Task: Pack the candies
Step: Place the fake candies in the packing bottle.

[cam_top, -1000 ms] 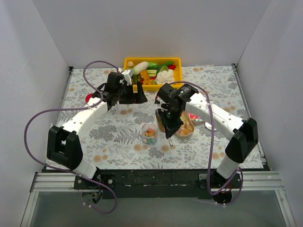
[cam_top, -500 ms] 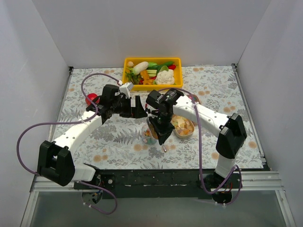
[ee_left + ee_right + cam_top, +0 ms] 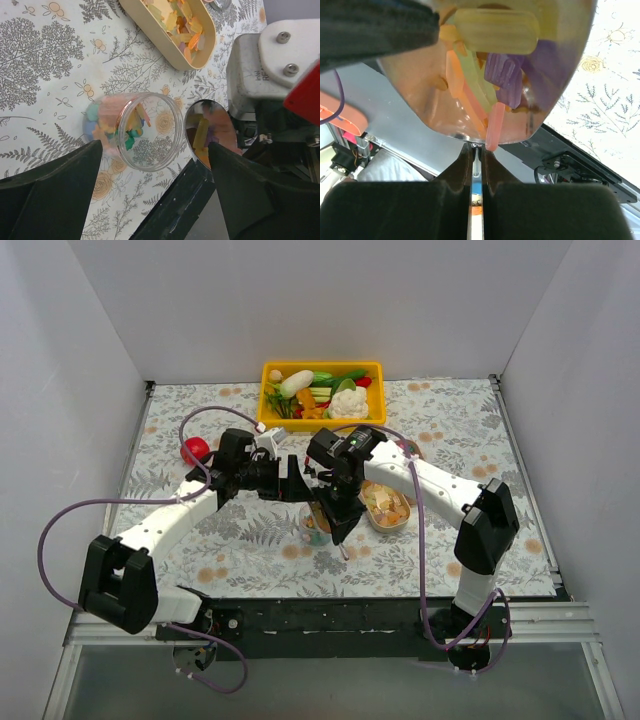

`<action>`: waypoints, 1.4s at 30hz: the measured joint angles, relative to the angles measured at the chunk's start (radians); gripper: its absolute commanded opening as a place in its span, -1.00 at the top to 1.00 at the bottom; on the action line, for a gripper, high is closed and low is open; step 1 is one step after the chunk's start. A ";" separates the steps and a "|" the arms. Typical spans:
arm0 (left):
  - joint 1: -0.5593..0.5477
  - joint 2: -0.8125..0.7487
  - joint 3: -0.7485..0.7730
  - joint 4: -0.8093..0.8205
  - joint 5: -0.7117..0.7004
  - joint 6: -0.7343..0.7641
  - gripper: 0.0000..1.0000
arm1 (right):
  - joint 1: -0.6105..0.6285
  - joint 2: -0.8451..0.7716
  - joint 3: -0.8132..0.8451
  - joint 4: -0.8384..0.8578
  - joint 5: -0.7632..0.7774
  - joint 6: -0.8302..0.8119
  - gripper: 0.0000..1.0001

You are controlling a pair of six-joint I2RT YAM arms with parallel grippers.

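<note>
A clear jar (image 3: 145, 131) part full of small pastel candies (image 3: 112, 125) stands on the flowered cloth; in the top view it (image 3: 313, 526) is mostly hidden under my right gripper. My left gripper (image 3: 154, 145) is open, its fingertips on either side of the jar and apart from it. My right gripper (image 3: 477, 147) is shut on the handle of a metal spoon (image 3: 490, 65) loaded with yellow, purple, orange and pink candies. The spoon bowl (image 3: 210, 132) hangs just right of the jar's mouth. A tan oval dish (image 3: 150, 25) holding more candies lies beyond.
A yellow bin (image 3: 321, 368) of toy vegetables stands at the back. A red ball (image 3: 195, 450) lies at the left. The two arms meet closely over the jar. The table's black front edge (image 3: 175, 205) is close to the jar.
My right gripper has carried the loaded spoon a little left to the jar. My left gripper has moved toward the table's front edge and down to the jar.
</note>
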 measured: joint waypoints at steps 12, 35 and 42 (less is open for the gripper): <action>0.000 0.056 -0.052 -0.016 -0.039 -0.010 -0.61 | -0.005 0.002 0.011 -0.017 -0.057 0.020 0.97; 0.000 0.128 -0.079 0.019 -0.068 -0.045 -0.55 | -0.181 -0.046 -0.103 -0.019 -0.338 0.061 0.97; -0.001 0.101 -0.015 0.029 -0.145 -0.066 -0.63 | -0.189 -0.047 -0.178 -0.018 -0.446 0.061 0.97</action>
